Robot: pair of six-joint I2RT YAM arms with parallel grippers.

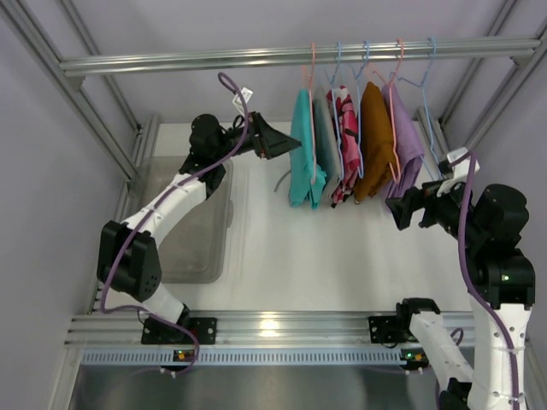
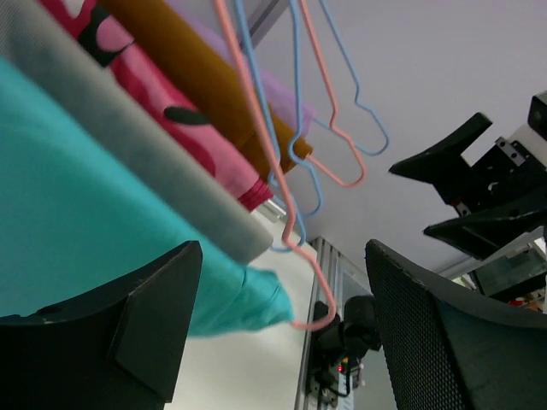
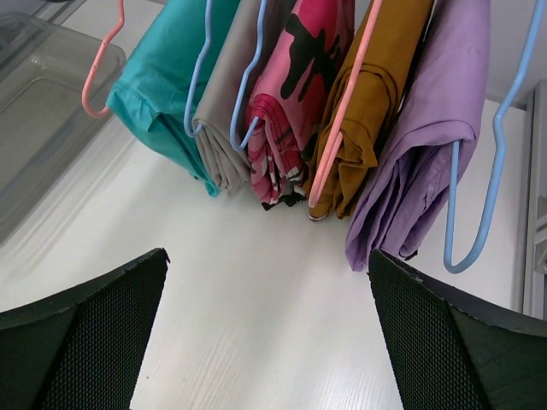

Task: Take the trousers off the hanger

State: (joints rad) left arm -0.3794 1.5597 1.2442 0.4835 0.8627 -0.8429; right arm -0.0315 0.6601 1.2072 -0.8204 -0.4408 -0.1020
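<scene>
Five folded trousers hang side by side on wire hangers from the rail (image 1: 171,60): teal (image 1: 303,158), grey (image 1: 326,141), pink camouflage (image 1: 346,137), brown (image 1: 374,141) and purple (image 1: 407,145). My left gripper (image 1: 286,145) is open and empty, just left of the teal trousers (image 2: 77,222), whose pink hanger (image 2: 299,248) shows between the jaws (image 2: 282,333). My right gripper (image 1: 400,209) is open and empty, low beside the purple trousers (image 3: 427,154). In its wrist view all five pairs hang ahead of the open jaws (image 3: 269,342).
The purple trousers' blue hanger (image 1: 432,102) hangs at the right end of the rail, also in the right wrist view (image 3: 487,196). A clear plastic bin (image 1: 192,226) stands at the table's left. Aluminium frame posts (image 1: 85,111) flank the workspace.
</scene>
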